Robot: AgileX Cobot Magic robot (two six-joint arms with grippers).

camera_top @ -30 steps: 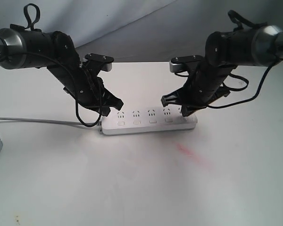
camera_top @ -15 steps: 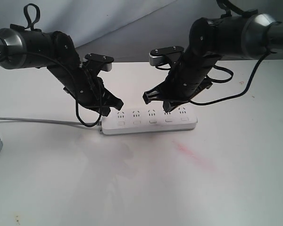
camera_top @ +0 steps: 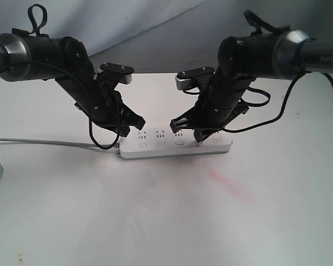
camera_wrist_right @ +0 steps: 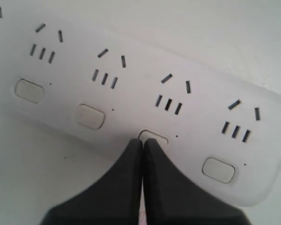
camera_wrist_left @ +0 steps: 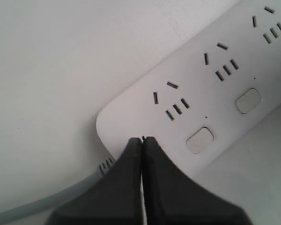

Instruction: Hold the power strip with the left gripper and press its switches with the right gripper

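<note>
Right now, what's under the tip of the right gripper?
The right gripper, shut, covers a switch, second from the cordless end of the power strip. Only its edge nearest the socket shows; the rest is hidden.

We see two black jointed arms (camera_top: 72, 72) with loose black cables (camera_top: 90, 128) and grey wrist plates (camera_top: 117, 69) — only the right arm (camera_top: 255, 55) carries white "PiPER" lettering (camera_top: 328, 58).

The light is bright and even, and the white surface (camera_top: 155, 221) looks almost washed out in the exterior view. Shadows on it are soft and pale. In the wrist views the power strip (camera_wrist_left: 215, 84) is fairly sharp, but the left hand (camera_wrist_left: 141, 140) and the right hand (camera_wrist_right: 143, 142), close to the lens, are blurred.
</note>
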